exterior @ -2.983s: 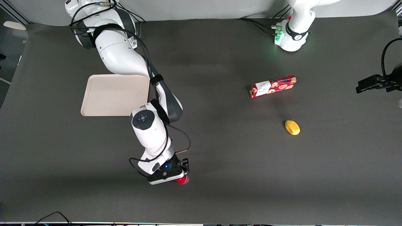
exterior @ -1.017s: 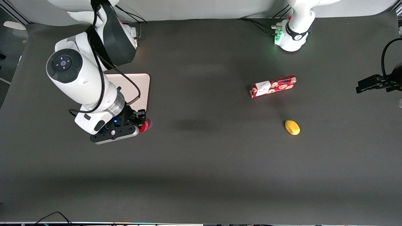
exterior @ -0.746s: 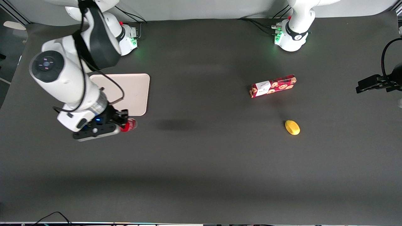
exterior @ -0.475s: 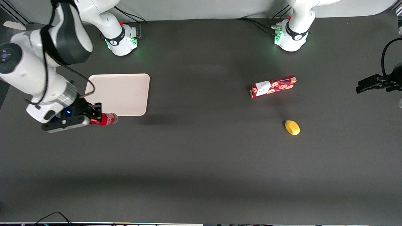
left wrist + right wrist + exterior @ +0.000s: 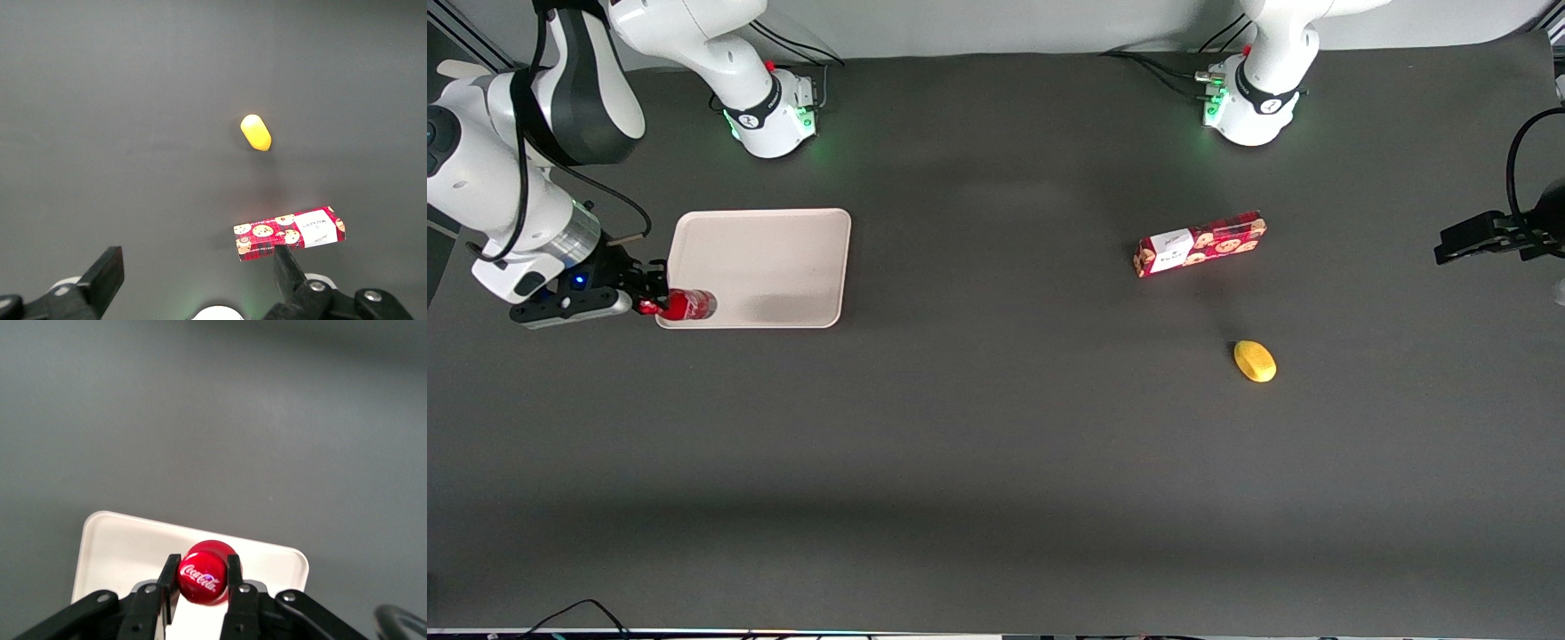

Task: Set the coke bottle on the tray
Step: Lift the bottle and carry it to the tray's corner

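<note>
Two black fingers (image 5: 168, 587) of the working arm's gripper (image 5: 202, 585) press against the sides of the small slim red coke bottle (image 5: 204, 573) with white script lettering, closed on it with no gap showing on either side. The wrist camera looks straight down the bottle, so only its round red top and the lettering show, framed between the fingers, with the flat beige rectangular plastic tray (image 5: 127, 540) with rounded corners directly beneath it.

From the front camera the same bottle (image 5: 687, 305) appears lying nearly level, its neck end in the gripper (image 5: 651, 303) and its body reaching out over the tray's (image 5: 765, 258) corner nearest the camera at the working arm's end. The bottle is held well above the tray surface, not touching it. The gripper body itself sits just outside the tray's rim.

Only the front and left wrist views show the rest of the dark grey table (image 5: 996, 462): a small yellow oval object (image 5: 1255, 361) lies well apart, toward the parked arm's end, and a long red cookie box with a white label (image 5: 1200, 244) lies flat farther from the camera than the yellow object. The left wrist camera shows the yellow object (image 5: 256, 132) and the box (image 5: 289, 233) near each other, not touching.
</note>
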Controlling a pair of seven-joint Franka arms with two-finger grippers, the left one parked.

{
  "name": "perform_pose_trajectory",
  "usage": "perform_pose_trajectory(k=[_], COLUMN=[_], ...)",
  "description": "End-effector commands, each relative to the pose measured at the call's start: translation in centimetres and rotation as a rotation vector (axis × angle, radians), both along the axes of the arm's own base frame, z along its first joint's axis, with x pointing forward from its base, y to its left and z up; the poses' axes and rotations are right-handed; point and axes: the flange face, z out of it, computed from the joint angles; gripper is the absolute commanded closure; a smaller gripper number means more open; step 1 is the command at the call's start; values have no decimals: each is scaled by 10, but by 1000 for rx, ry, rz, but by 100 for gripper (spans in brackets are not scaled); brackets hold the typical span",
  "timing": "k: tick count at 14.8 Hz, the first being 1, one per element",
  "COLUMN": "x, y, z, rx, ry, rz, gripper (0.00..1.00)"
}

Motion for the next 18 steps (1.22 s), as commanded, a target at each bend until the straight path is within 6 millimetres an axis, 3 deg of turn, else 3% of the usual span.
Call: perform_pose_trajectory(k=[1, 7, 11, 18], x=[-38, -51, -65, -79], y=[-38, -103, -128, -129], z=[-10, -50, -83, -96], rx=[23, 1, -3, 17], ry=[1, -12, -21, -7], rz=[29, 15, -25, -65], gripper=[100, 100, 100, 100])
